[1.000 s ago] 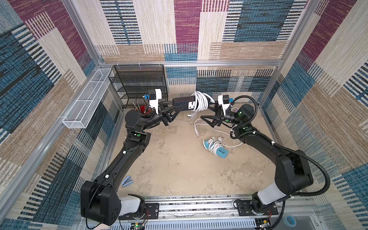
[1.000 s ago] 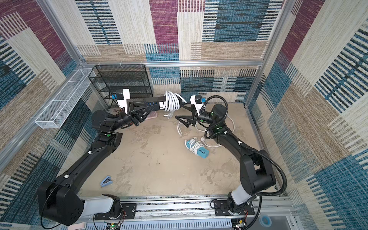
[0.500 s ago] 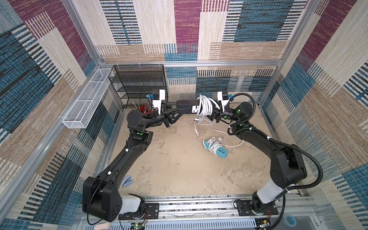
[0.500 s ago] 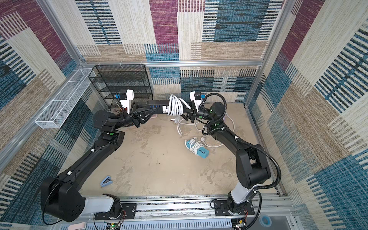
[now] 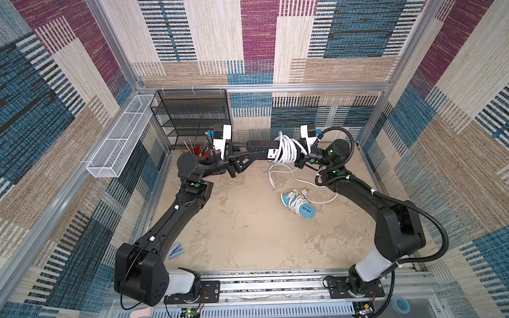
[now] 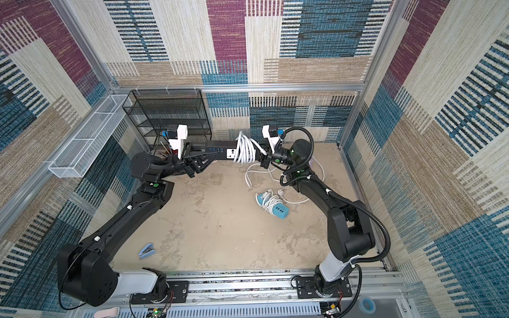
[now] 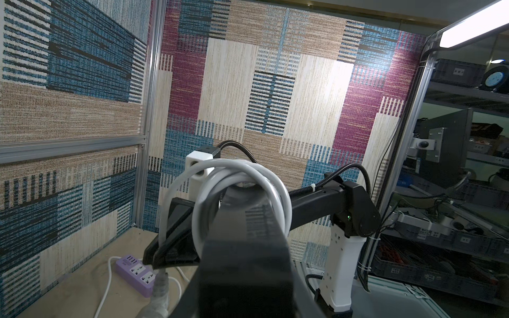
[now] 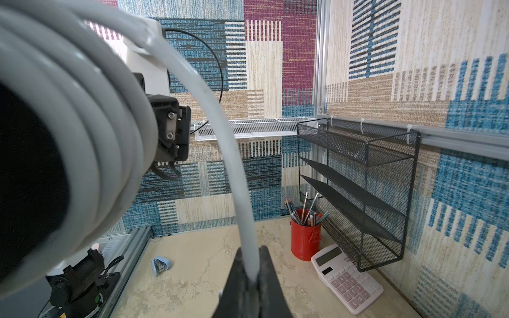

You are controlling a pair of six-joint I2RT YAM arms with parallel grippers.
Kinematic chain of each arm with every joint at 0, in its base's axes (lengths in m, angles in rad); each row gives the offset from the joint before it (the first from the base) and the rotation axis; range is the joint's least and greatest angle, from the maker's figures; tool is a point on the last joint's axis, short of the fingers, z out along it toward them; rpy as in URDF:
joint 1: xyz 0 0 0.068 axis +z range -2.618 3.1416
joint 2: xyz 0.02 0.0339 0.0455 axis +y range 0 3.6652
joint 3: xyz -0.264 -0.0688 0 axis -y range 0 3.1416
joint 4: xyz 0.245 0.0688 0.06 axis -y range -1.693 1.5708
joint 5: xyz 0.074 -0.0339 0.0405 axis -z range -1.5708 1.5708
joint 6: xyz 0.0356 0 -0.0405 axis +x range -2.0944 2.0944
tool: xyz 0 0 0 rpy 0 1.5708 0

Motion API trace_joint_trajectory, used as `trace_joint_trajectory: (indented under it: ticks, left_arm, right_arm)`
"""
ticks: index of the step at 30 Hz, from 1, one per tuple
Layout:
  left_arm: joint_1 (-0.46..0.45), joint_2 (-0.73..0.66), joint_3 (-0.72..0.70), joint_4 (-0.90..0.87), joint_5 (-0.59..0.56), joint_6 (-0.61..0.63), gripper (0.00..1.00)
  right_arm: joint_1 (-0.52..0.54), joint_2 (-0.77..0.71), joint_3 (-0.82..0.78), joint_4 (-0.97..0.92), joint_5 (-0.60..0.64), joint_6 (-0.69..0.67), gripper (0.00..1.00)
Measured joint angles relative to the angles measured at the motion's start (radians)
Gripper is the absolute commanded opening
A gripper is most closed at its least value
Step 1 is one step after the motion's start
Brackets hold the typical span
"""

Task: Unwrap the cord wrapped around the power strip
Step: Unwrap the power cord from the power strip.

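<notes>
A black power strip [image 5: 259, 144] [image 6: 220, 146] hangs level in the air near the back wall. My left gripper [image 5: 257, 156] [image 6: 216, 156] is shut on its left part. A white cord [image 5: 287, 148] [image 6: 245, 148] is wound in several loops round the strip's right end. My right gripper [image 5: 298, 158] [image 6: 261, 161] is at the coil's right side. In the right wrist view my right gripper [image 8: 249, 275] is shut on one strand of the cord [image 8: 237, 192], which runs up to the coil [image 8: 82, 124]. The left wrist view looks along the strip [image 7: 245, 247] to the loops [image 7: 239, 179].
On the table lie a blue power strip [image 5: 298, 205] wrapped in white cord, loose white cord [image 5: 275, 176], a purple power strip [image 7: 135, 272], a blue stapler [image 5: 175, 250], a red pen cup [image 8: 305, 236] and a pink calculator [image 8: 347, 280]. A black mesh rack [image 5: 192, 115] and white wire basket [image 5: 121, 137] hang on the walls.
My right gripper has shut on a cord strand. My left arm has carried the strip a little to the right.
</notes>
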State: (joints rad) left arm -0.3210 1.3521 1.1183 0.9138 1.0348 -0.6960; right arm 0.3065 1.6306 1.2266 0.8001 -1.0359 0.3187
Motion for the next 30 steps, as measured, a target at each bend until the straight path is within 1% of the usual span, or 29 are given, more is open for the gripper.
trace_joint_trajectory:
  ticks: [4, 10, 14, 20, 26, 30]
  left_arm:
    - [0.000, 0.001, 0.001, -0.013, 0.002, 0.009, 0.00]
    - [-0.003, 0.005, 0.009, -0.031, 0.015, 0.018, 0.00]
    - [-0.006, 0.007, 0.011, -0.046, 0.017, 0.031, 0.00]
    - [-0.006, -0.002, 0.011, -0.103, 0.016, 0.081, 0.00]
    - [0.000, -0.026, 0.016, -0.179, 0.005, 0.135, 0.00]
    - [0.012, -0.053, 0.014, -0.237, -0.042, 0.203, 0.00]
  right_arm:
    - [-0.030, -0.029, 0.060, -0.088, 0.020, -0.061, 0.00]
    - [-0.065, -0.079, 0.164, -0.249, 0.082, -0.171, 0.00]
    - [-0.071, -0.142, 0.180, -0.338, 0.142, -0.242, 0.00]
    - [-0.072, -0.289, 0.132, -0.440, 0.263, -0.352, 0.00]
    - [-0.071, -0.465, 0.040, -0.545, 0.409, -0.459, 0.00]
    - [-0.071, -0.556, -0.001, -0.622, 0.479, -0.507, 0.00]
